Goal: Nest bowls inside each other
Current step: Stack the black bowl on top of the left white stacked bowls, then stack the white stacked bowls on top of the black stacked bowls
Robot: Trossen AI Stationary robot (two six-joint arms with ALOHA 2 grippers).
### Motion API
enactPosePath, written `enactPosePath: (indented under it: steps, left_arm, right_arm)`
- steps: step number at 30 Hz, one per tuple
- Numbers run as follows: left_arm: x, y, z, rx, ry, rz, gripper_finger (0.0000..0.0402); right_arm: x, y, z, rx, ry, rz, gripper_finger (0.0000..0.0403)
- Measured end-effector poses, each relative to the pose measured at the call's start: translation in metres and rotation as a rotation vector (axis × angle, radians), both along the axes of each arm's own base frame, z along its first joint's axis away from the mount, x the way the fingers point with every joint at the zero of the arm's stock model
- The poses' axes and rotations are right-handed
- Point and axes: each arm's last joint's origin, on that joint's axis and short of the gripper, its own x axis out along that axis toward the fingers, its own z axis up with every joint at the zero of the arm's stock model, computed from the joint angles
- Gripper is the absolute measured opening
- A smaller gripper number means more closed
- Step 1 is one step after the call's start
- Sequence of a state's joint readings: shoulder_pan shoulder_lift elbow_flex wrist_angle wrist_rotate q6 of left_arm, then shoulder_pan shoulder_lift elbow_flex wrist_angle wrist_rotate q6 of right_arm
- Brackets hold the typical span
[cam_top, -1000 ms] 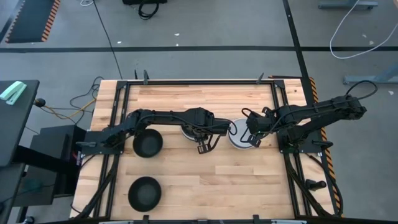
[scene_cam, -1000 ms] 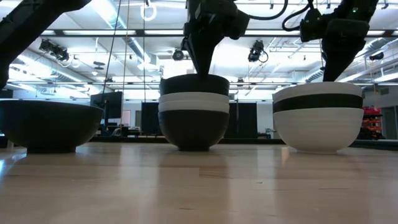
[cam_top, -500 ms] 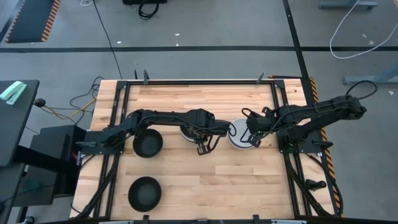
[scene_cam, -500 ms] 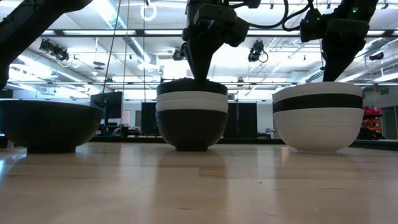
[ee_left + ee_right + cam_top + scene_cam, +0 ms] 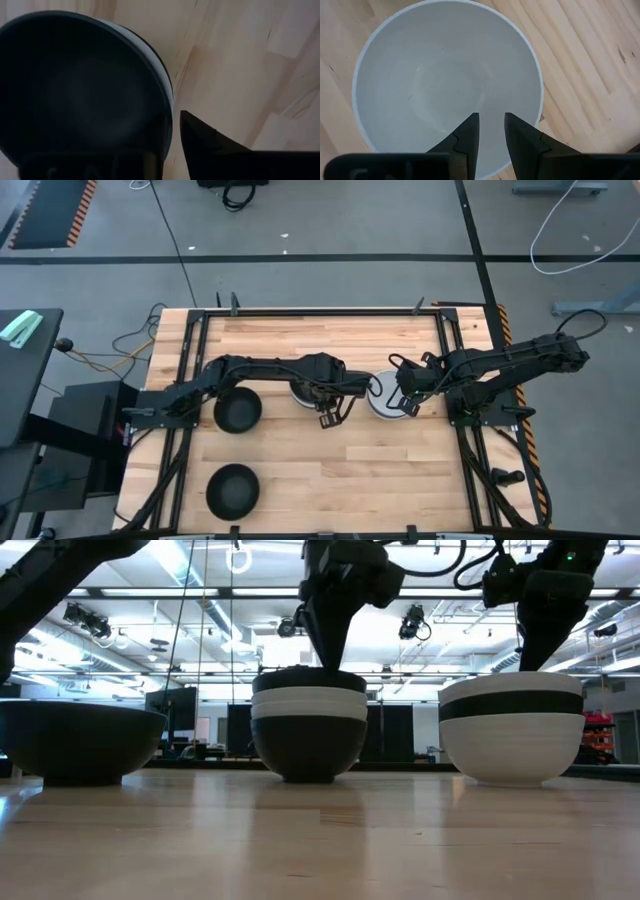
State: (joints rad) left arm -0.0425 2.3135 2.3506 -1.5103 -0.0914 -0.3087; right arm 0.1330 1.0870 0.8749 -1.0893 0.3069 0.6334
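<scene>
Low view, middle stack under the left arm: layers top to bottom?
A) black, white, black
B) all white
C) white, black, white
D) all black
A: in the low view the middle stack shows a black rim on top, a white band under it and a black bowl at the base; the white, black, white order belongs to the right stack.

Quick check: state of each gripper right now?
Left gripper: astride the rim of the black top bowl of the middle stack; grip cannot be told.
Right gripper: open, holding nothing, above the white bowl.
</scene>
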Motion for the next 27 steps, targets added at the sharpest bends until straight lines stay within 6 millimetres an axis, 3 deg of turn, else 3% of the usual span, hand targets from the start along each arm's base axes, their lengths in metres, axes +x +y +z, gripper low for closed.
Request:
enactPosePath:
  steps: [11,27]
  left_arm:
    - [-0.006,-0.008,0.013,-0.006,-0.021,0.028,0.0113]
    - [-0.015,-0.074,0.014,-0.015,-0.034,-0.072,0.0116]
  right_arm:
    - [-0.003,-0.005,-0.001,0.012,0.037,-0.025,0.0101]
    - [-0.010,-0.031,-0.003,0.067,0.120,-0.120,0.0106]
